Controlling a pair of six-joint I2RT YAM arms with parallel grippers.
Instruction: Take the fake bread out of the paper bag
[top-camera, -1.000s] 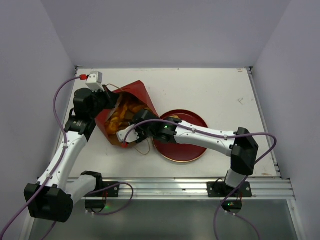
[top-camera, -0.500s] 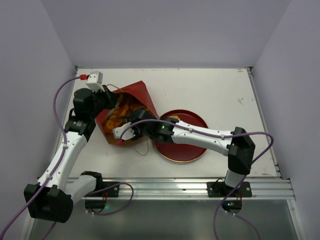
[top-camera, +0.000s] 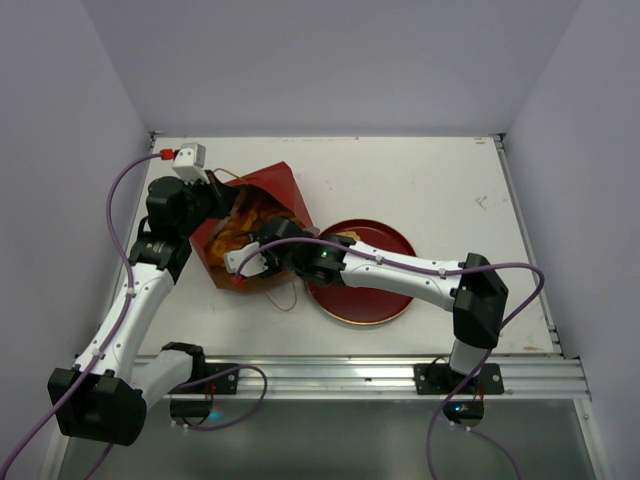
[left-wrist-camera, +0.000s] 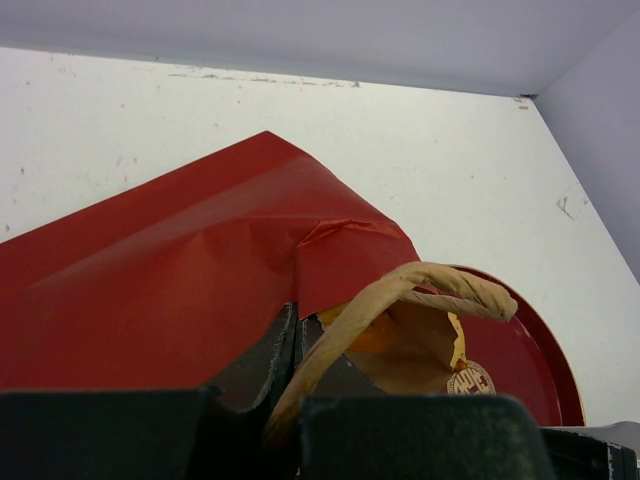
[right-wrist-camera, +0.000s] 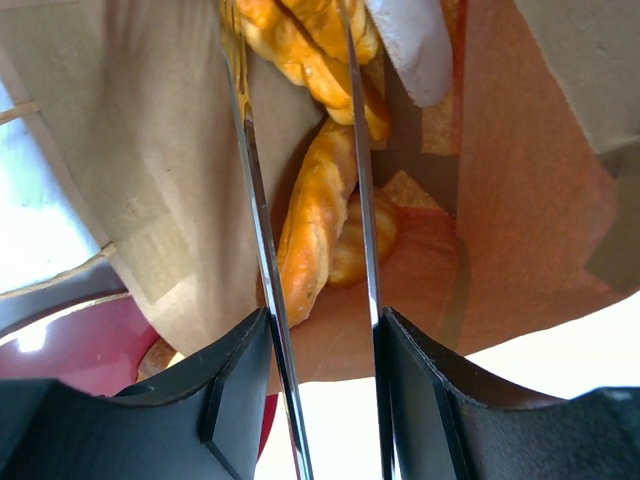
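While left claw pinches paper bag rim, right claw — part-open — straddles fake bread.

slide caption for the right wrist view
Right tool open inside the paper bag, straddling an orange-golden toy loaf

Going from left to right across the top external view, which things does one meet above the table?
paper bag → red plate → right arm's elbow
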